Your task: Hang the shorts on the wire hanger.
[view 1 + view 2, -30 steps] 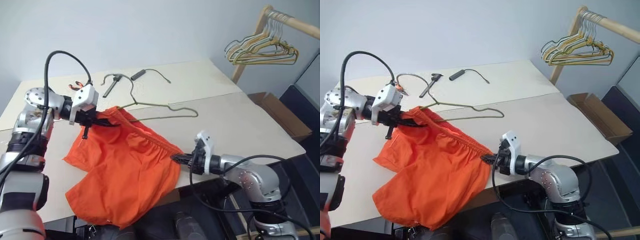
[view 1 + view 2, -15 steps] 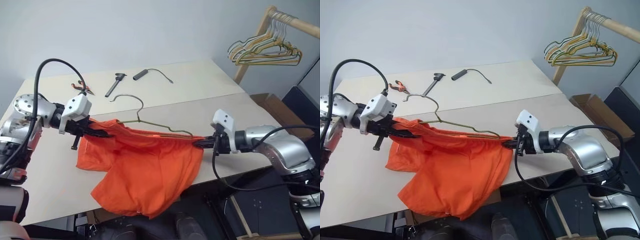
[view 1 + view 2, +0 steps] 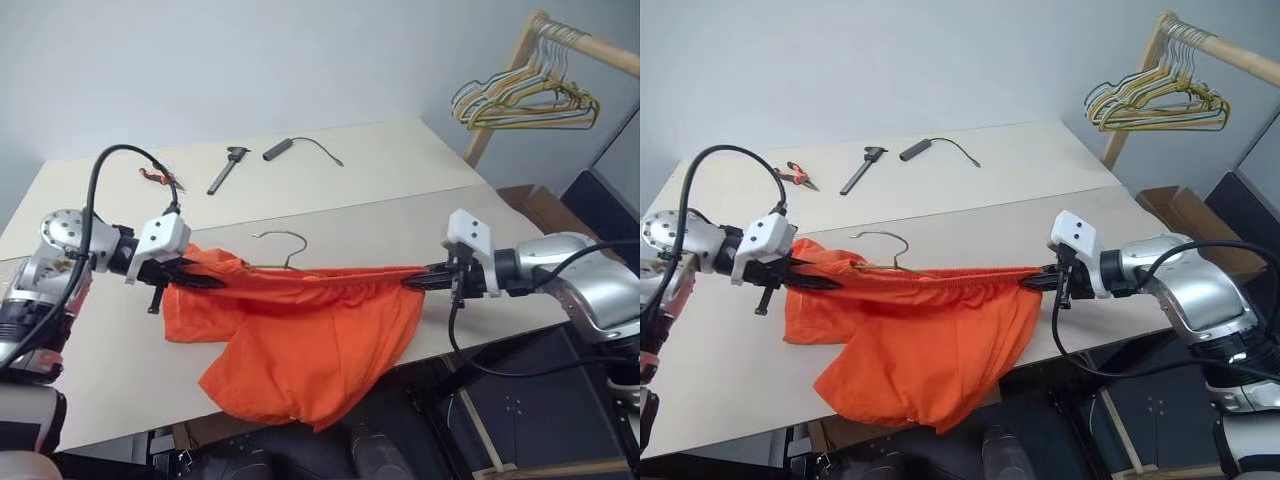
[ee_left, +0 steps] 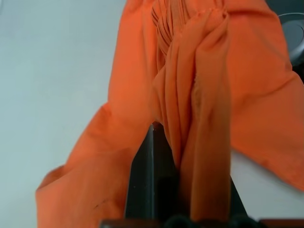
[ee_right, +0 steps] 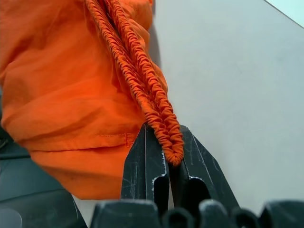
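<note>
Shorts (image 3: 300, 330) stretched taut by the waistband between both grippers, above the beige table (image 3: 400, 170); legs hang down over the table's near edge, lower hem past it.

Left gripper (image 3: 205, 283) — fingers closed on a bunched fold at the waistband's left end; left wrist view shows orange cloth gathered over one black finger (image 4: 147, 180). Right gripper (image 3: 418, 283) — fingers (image 5: 145, 166) pinched shut on the gathered elastic at the waistband's right end, elastic tip sitting between the two pads.

Wire hanger (image 3: 285, 250): curved hook sticks up just behind the waistband, nearer the left gripper than the right. Rest of wire runs along the waistband's top edge twd the right gripper, mostly hidden by fabric — can't tell whether it sits inside the waistband or lies behind it.

Beyond the shorts, on the far part of the table: red-handled pliers (image 3: 152, 175), black tool (image 3: 226, 168), black cable w/ dark plug (image 3: 300, 148), all well apart from the shorts. Off the table's far right corner, wooden rack (image 3: 580, 40) w/ bunch of gold/pastel hangers (image 3: 520, 100). Cardboard box (image 3: 540, 205) on floor below the rack.
</note>
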{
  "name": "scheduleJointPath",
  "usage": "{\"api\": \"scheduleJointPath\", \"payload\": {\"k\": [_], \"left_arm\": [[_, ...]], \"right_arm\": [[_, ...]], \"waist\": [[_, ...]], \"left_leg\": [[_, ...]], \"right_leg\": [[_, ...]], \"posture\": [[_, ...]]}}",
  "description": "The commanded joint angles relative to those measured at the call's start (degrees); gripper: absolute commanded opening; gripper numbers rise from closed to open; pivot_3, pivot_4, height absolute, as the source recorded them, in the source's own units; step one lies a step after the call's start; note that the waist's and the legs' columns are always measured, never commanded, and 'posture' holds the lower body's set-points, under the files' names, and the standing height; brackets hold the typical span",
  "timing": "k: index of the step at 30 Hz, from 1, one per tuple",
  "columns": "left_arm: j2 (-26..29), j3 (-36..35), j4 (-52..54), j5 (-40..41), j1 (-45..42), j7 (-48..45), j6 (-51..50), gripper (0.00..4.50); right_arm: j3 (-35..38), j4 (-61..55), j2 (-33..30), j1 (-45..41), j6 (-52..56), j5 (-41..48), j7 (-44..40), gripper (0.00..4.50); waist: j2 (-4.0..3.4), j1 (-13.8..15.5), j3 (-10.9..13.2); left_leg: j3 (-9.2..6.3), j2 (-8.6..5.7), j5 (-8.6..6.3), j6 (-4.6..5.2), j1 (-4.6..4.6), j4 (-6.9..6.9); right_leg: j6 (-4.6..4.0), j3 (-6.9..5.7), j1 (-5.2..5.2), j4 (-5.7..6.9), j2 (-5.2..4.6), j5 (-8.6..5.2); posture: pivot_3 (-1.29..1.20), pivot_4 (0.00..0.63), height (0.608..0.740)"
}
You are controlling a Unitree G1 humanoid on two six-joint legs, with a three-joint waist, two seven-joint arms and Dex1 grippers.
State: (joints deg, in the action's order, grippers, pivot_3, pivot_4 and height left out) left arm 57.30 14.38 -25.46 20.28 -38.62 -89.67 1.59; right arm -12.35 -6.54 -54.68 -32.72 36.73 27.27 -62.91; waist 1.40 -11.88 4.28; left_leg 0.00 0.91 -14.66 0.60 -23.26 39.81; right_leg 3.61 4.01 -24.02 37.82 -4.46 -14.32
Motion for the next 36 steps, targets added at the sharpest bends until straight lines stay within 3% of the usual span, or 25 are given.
{"api": "scheduleJointPath", "payload": {"k": [1,3,4,16,23,33,36], "left_arm": [[0.15,-3.2,-0.71,-1.9,-0.01,0.85,-1.9,0.0],[-2.02,-3.52,0.46,-1.49,-0.48,1.98,-3.53,0.0],[-3.13,-3.66,0.9,-1.43,-0.91,2.44,-4.35,0.0],[-7.07,-4.98,1.29,-3.11,-2.97,1.93,-6.38,0.0],[-8.23,-5.01,0.34,-4.5,-4.12,0.13,-5.89,0.0],[-8.75,-5.9,0.07,-5.24,-4.15,-0.72,-5.93,0.0],[-8.75,-6.37,0.62,-5.21,-3.89,-0.77,-6.32,0.0]], "right_arm": [[4.51,-1.7,-1.77,-2.53,1.56,-1.11,0.86,0.04],[3.22,-4.87,-0.68,-3.17,2.68,-1.06,1.35,0.04],[2.4,-6.1,-0.02,-3.44,3.39,-1.47,2.11,0.31],[6.38,-9.74,-0.23,-2.03,6.25,-1.65,3.67,4.36],[7.94,-12.48,3.23,-8.53,11.67,1.25,6.54,4.47],[-5.39,-12.96,21.76,-19.7,22.5,-1.26,16.56,4.47],[-8.49,-9.69,23.99,-21.03,21.89,-3.81,17.62,3.93]], "waist": [[0.0,0.01,0.0],[0.0,0.01,0.0],[0.0,0.02,0.0],[-0.01,-0.19,0.0],[-0.01,-1.15,-0.01],[-0.05,-3.32,-0.04],[-0.06,-3.24,-0.04]], "left_leg": [[0.0,-0.01,0.0,0.0,0.0,0.0],[-0.01,0.0,0.0,0.0,-0.01,0.0],[-0.01,-0.01,0.0,0.0,-0.02,-0.01],[-0.02,-0.02,0.0,0.0,-0.01,0.0],[-0.01,-0.03,0.0,0.0,-0.01,0.01],[-0.11,-0.04,0.01,-0.01,0.01,0.01],[-0.15,-0.05,0.01,-0.02,-0.03,0.01]], "right_leg": [[0.0,0.0,0.0,0.0,-0.01,0.0],[0.0,-0.01,0.0,-0.01,0.0,0.0],[0.0,-0.01,-0.02,-0.01,-0.01,0.0],[0.0,-0.02,-0.01,0.01,-0.01,0.0],[0.0,0.01,-0.02,0.04,-0.02,0.0],[-0.01,0.0,-0.04,0.21,-0.05,0.01],[-0.01,-0.03,-0.07,0.3,-0.05,0.01]], "posture": [[-0.19,0.032,0.74],[-0.19,0.032,0.74],[-0.19,0.032,0.74],[-0.23,0.028,0.74],[-0.24,0.028,0.74],[-0.23,0.026,0.74],[-0.22,0.026,0.74]]}}
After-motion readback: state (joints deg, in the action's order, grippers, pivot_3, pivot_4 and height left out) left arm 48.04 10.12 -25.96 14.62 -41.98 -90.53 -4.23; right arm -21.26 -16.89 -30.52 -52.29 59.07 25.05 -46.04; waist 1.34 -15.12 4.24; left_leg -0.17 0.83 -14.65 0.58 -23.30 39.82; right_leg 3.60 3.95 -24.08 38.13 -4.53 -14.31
